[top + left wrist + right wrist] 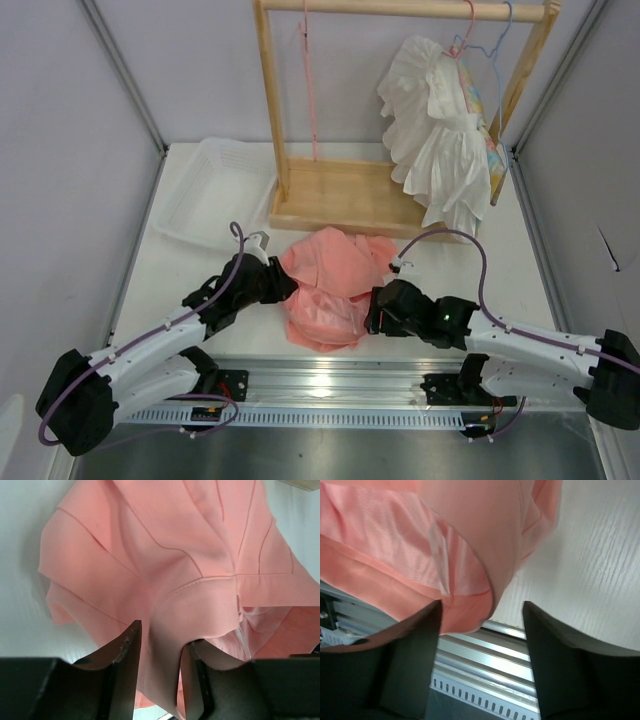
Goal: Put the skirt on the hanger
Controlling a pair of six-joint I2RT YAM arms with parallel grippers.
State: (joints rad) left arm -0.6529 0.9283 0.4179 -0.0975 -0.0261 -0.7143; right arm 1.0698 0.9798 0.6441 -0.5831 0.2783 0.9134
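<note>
The salmon-pink skirt [330,285] lies crumpled on the white table, just in front of the wooden rack. My left gripper [285,285] is at its left edge. In the left wrist view this gripper [164,635] is open, with a loose fold of the skirt [175,545] lying between the fingers. My right gripper [372,310] is at the skirt's right front corner. It [481,604] is open, and the skirt's hem [395,530] hangs beside its left finger over the rail. The pale-pink hanger [311,100] hangs bare from the rack's rod at the left.
The wooden rack's base [330,195] stands behind the skirt. A white ruffled garment [440,140] hangs at the rod's right end beside a light-blue hanger [500,60]. A clear plastic tray [215,190] sits at the back left. An aluminium rail [330,375] runs along the near edge.
</note>
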